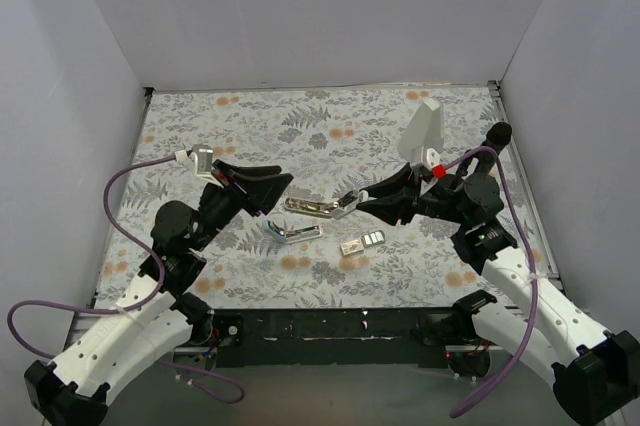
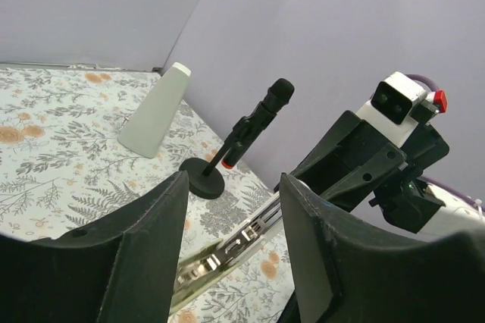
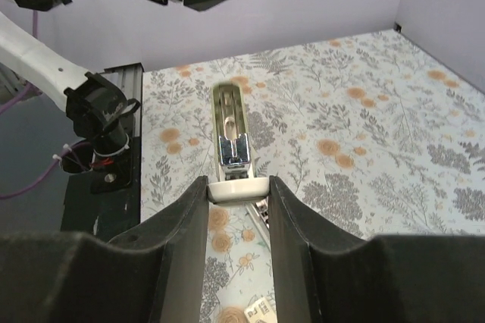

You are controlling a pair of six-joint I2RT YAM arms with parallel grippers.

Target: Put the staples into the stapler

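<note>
No readable text, labels, brands or numbers anywhere; nothing legible on any object in view.

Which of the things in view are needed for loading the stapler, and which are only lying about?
Needed:
staples
beige stapler, which the right gripper grips

Not needed:
white wedge block
black stand
light blue stapler

On the floral table (image 1: pixel 250 116) we see the light blue stapler (image 1: pixel 292 233) and staples (image 1: pixel 361 242) lying just nearer than the right pincer (image 1: pixel 358 202), the white wedge (image 1: pixel 425 131) standing behind it.
</note>
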